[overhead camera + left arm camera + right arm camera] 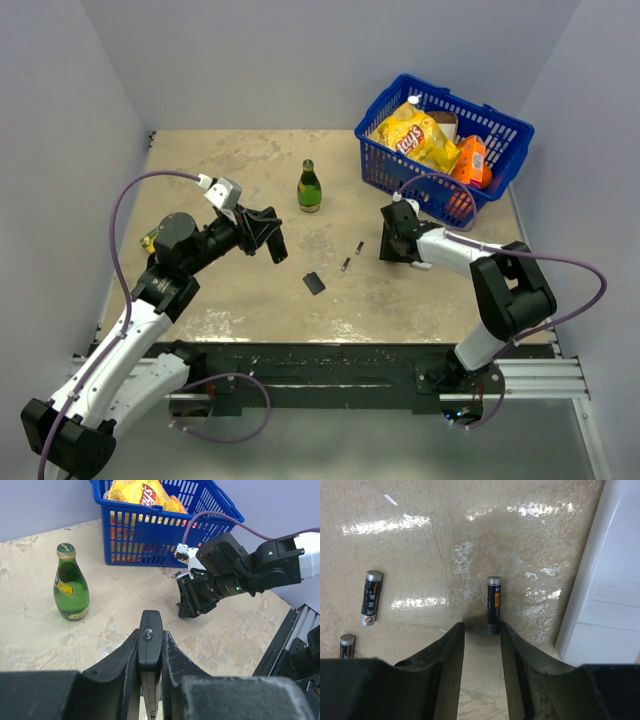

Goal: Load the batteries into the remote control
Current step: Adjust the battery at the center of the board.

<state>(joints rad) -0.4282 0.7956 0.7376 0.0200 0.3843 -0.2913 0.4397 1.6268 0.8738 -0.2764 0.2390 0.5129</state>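
Observation:
My left gripper (150, 650) is shut on the black remote control (150, 630), which stands on edge between the fingers, above the table left of centre (272, 238). My right gripper (482, 630) is open and low over the table, near the basket (392, 242). One battery (493, 605) lies flat just beyond its fingertips, close to the right finger and not gripped. Two more batteries (371, 597) (346, 646) lie to the left. The top view shows two batteries (359, 247) (346, 264) on the table between the arms.
A small black cover piece (314, 283) lies near the table's middle. A green bottle (310, 187) stands at the back. A blue basket (500, 125) of snacks sits at the back right. A flat white device (605, 580) lies right beside my right gripper.

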